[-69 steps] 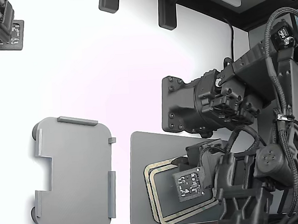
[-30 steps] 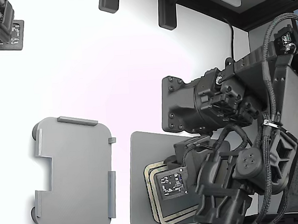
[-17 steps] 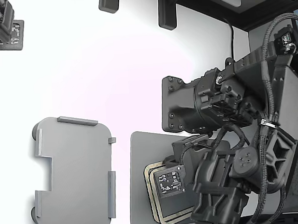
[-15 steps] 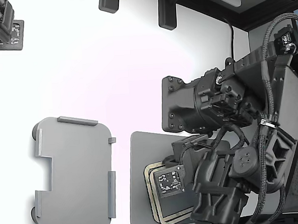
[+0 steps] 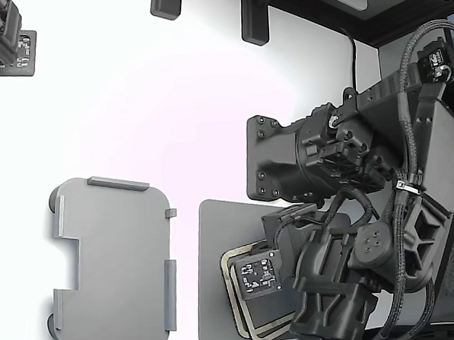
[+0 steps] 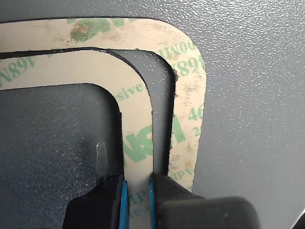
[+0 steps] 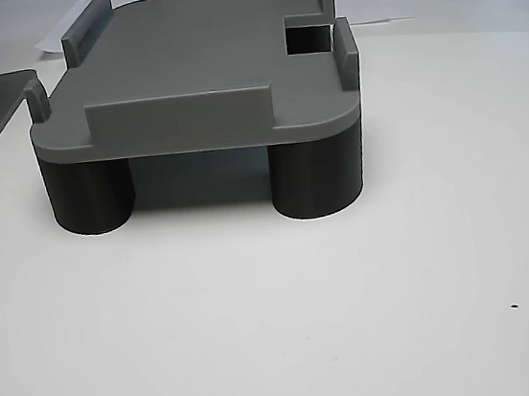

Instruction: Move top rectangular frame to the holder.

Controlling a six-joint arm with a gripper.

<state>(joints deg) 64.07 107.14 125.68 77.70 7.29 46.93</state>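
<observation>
The pincer (image 6: 137, 191) is closed on one long side of the top rectangular frame (image 6: 136, 143), with one finger on the inner edge of the strip and the other on the outer edge, so it grips the thin band across its width. This seems a sensible hold, because the frame is flat and thin and offers nothing else to take. In the wrist view the gripped frame lies shifted over the lower frame (image 6: 190, 105) (the two are alike, beige with faint green print), and a dark gap between them suggests that the upper one is a little raised at this side, though the pictures do not make this sure. Both frames are on the dark grey mat (image 5: 214, 292), which lies on the white counter (image 5: 170, 104) near the arm (image 5: 354, 270). In the exterior view the frames show only partly, because the arm covers most of them. The holder (image 5: 114, 260) stands close beside the mat, toward the exterior view's left, and nothing lies on it. Its raised tabs at the edges (image 7: 179, 112) probably serve to keep a frame in position, so the frame will need to come down flat between them. The transfer itself is not yet done.
</observation>
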